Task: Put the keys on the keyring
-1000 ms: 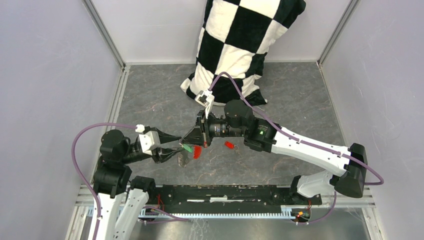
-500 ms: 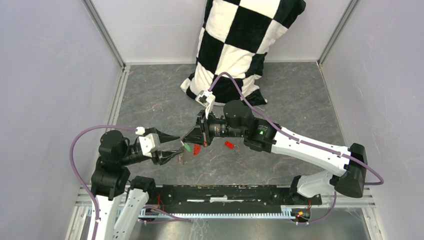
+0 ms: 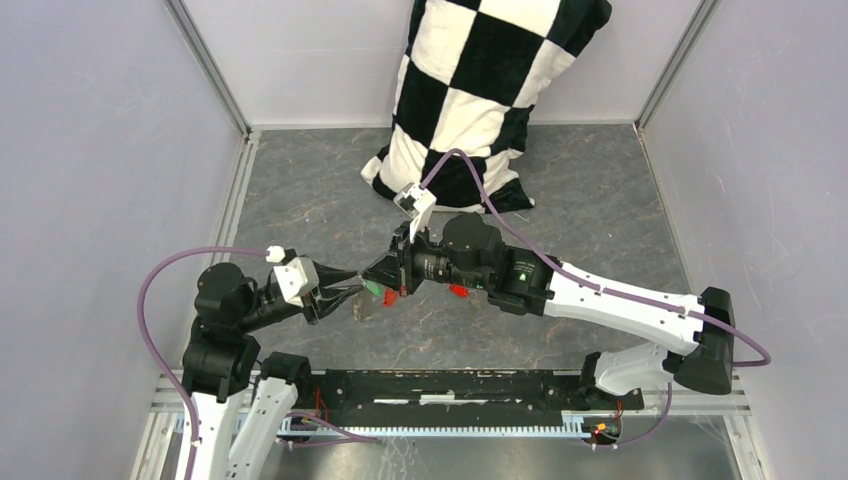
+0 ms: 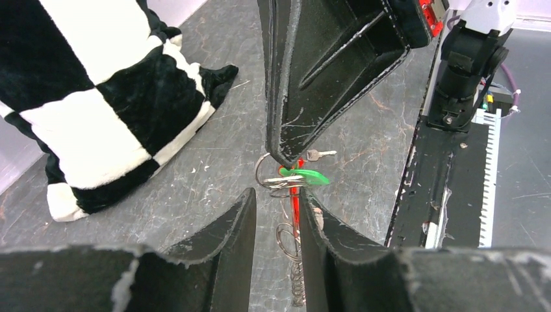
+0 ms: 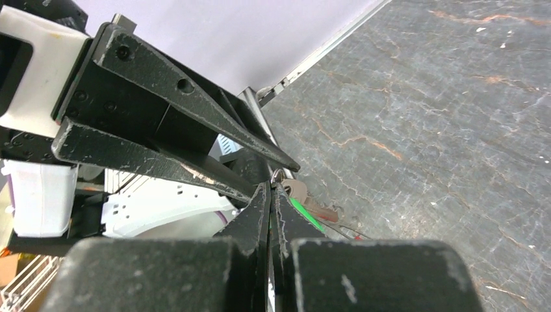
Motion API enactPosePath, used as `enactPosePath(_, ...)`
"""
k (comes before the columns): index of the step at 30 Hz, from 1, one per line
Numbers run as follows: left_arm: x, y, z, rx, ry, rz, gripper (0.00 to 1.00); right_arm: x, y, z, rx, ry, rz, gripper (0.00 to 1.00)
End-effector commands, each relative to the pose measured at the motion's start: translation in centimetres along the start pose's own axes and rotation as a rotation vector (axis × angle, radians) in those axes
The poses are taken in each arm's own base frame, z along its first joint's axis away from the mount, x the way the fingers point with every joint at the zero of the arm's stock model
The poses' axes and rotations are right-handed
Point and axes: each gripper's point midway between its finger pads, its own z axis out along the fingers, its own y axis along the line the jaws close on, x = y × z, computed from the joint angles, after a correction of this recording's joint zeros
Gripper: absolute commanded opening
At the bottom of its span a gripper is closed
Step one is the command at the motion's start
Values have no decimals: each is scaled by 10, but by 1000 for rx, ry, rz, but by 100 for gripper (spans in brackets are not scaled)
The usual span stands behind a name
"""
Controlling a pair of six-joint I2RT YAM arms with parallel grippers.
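My right gripper (image 3: 376, 284) is shut on the green-headed key (image 4: 308, 175), which lies across the silver wire rings (image 4: 268, 177) of the keyring. The keyring's red fob (image 4: 295, 203) shows edge-on between the jaws of my left gripper (image 4: 277, 195), close to the right finger. The left jaws stand apart around it. In the top view the green key (image 3: 372, 291) and fob (image 3: 389, 297) sit between the two gripper tips, above the table. The red-headed key (image 3: 459, 291) lies on the table, partly under the right arm. The right wrist view shows the shut fingers (image 5: 263, 201) with green beside them.
A black-and-white checked pillow (image 3: 480, 90) leans on the back wall and also shows in the left wrist view (image 4: 97, 97). A black rail (image 3: 450, 385) runs along the near edge between the arm bases. Grey walls close in both sides.
Both grippers have shifted a little farther from the near edge. The green key and fob moved with them. The right arm now covers part of the red key.
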Motion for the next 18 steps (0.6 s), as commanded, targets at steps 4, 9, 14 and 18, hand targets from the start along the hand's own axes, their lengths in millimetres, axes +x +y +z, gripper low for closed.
enactPosePath(4, -8, -8, 0, 38, -28, -28, 34, -43, 10, -10, 58, -186, -17, 0)
enactPosePath(9, -10, -11, -3, 44, -17, -4, 34, -44, 7, -13, 83, -200, -20, 0)
enactPosePath(14, -11, -10, -3, 45, -15, 8, 34, -47, 7, -14, 97, -215, -23, 0)
enactPosePath(18, -16, -14, -2, 73, -38, 5, 36, -50, 9, -13, 105, -227, -29, 0)
